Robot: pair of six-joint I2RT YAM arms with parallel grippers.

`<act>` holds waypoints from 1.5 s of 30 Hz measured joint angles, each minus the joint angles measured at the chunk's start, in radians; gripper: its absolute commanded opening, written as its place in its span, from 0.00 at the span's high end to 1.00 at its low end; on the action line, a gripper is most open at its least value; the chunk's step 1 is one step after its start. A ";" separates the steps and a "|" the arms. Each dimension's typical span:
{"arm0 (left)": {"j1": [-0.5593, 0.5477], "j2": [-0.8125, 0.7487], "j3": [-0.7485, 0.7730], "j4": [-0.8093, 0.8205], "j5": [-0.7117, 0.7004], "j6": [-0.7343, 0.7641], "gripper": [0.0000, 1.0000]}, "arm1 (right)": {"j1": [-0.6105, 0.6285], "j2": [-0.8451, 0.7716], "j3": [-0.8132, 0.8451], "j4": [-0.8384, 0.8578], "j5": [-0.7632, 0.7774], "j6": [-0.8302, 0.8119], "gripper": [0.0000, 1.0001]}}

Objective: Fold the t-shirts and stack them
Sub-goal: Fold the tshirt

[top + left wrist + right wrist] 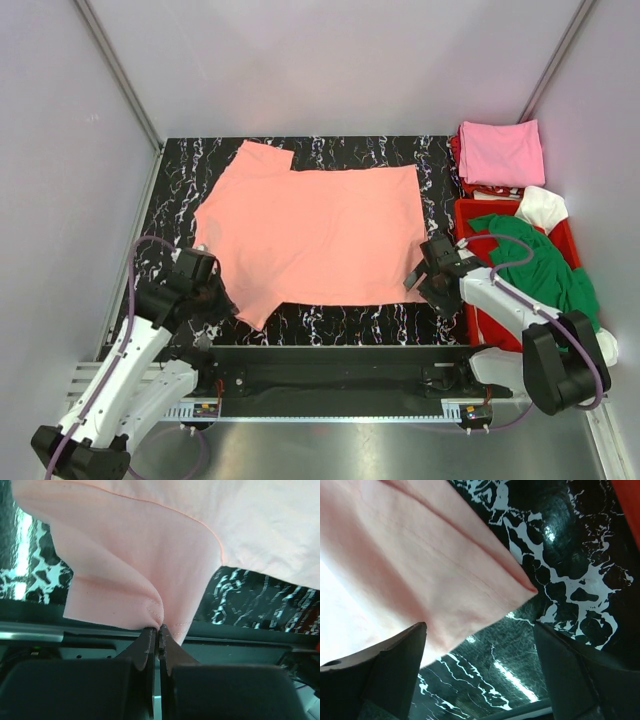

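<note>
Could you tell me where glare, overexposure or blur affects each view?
Top external: evenly lit, sharp; the salmon-orange cloth t-shirt slightly washed out. Left wrist: shirt bleaches toward upper right; the left gripper is underexposed. Right wrist: cloth blown white at left, glare spots on the glossy black marbled table, the right gripper dark and blurred.

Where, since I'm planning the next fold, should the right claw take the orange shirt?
Grip the orange shirt at its near right hem corner, coming low from the right: that corner lies flat on the table, ahead of the open right claw, mirroring the left claw's sleeve pinch.
</note>
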 measured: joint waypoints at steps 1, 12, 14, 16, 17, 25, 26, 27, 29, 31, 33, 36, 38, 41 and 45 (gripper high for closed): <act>0.000 0.000 -0.013 -0.009 -0.001 -0.002 0.99 | -0.003 0.006 0.004 0.000 0.002 0.008 0.09; 0.000 0.000 -0.072 -0.023 -0.004 -0.008 0.99 | -0.009 0.018 -0.013 0.020 0.069 0.068 0.94; 0.000 0.000 -0.072 -0.023 -0.008 -0.007 0.99 | -0.010 0.047 0.003 0.025 0.077 0.072 1.00; 0.000 0.000 -0.070 -0.025 -0.011 -0.006 0.99 | -0.010 0.068 0.017 0.038 0.081 0.074 1.00; 0.000 0.000 -0.069 -0.025 -0.012 -0.003 0.99 | -0.010 0.070 0.018 0.045 0.081 0.074 1.00; 0.000 0.071 0.003 -0.059 -0.023 0.069 1.00 | -0.010 0.011 -0.003 0.016 0.079 0.070 1.00; 0.000 0.094 0.033 -0.068 -0.030 0.088 1.00 | -0.010 -0.011 -0.003 -0.005 0.080 0.068 1.00; 0.000 0.116 0.061 -0.077 -0.037 0.103 1.00 | -0.010 -0.046 0.000 -0.033 0.080 0.066 1.00; 0.000 0.171 0.136 -0.087 -0.060 0.144 1.00 | -0.010 -0.117 0.024 -0.096 0.082 0.058 1.00; 0.004 0.233 0.217 -0.094 -0.078 0.185 1.00 | -0.010 -0.165 0.072 -0.140 0.084 0.048 1.00; 0.019 0.307 0.291 -0.088 -0.087 0.227 1.00 | -0.010 -0.168 0.153 -0.167 0.085 0.031 1.00; 0.066 0.430 0.377 -0.075 -0.087 0.292 1.00 | -0.010 -0.092 0.290 -0.181 0.089 -0.008 1.00; 0.101 0.530 0.443 -0.064 -0.089 0.338 1.00 | -0.011 -0.015 0.367 -0.178 0.097 -0.034 1.00; 0.134 0.699 0.569 -0.059 -0.096 0.399 1.00 | -0.024 0.110 0.456 -0.170 0.103 -0.079 1.00; 0.161 0.899 0.758 -0.048 -0.101 0.444 1.00 | -0.063 0.266 0.537 -0.154 0.103 -0.132 1.00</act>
